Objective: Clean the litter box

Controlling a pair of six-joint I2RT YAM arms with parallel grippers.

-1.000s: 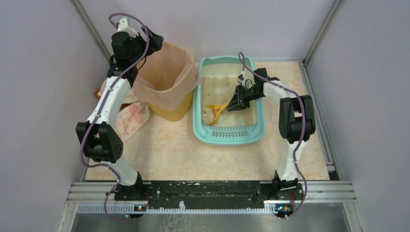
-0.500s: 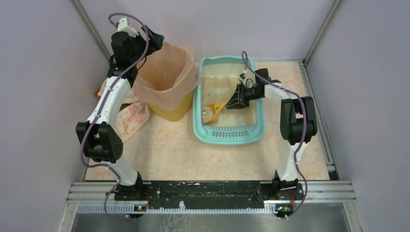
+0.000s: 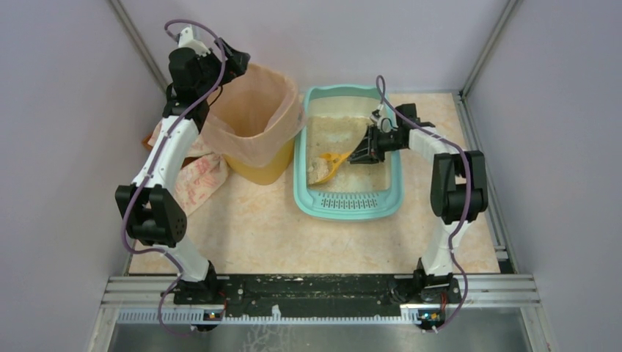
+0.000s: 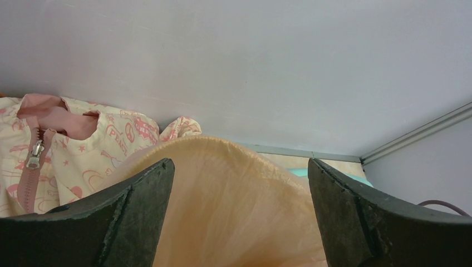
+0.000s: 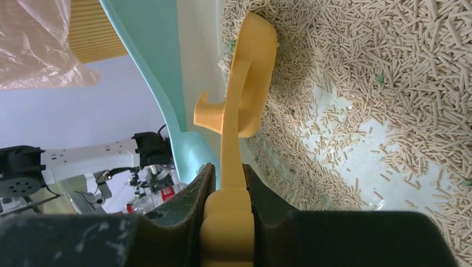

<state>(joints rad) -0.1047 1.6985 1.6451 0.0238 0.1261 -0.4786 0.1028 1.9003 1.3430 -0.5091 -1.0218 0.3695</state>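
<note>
The teal litter box (image 3: 349,206) sits right of centre, its slotted grille at the near end and beige pellet litter (image 5: 389,67) inside. My right gripper (image 3: 364,152) is shut on the handle of a yellow scoop (image 3: 330,163). In the right wrist view the scoop (image 5: 253,72) stands on edge, its head in the litter against the box's left wall (image 5: 156,55), and the right gripper (image 5: 225,169) pinches the handle from both sides. My left gripper (image 3: 238,62) is open at the far rim of the bag-lined bin, its fingers (image 4: 139,206) spread wide over the liner (image 4: 234,217).
A round yellow bin with a peach bag liner (image 3: 253,121) stands just left of the litter box. A patterned cloth with a pink zip (image 4: 83,144) lies left of the bin, also on the table (image 3: 198,183). Grey walls close in on three sides.
The right wrist has swung right and towards the back, and the scoop's head has shifted slightly along the box's left side. The left arm has stayed still.
</note>
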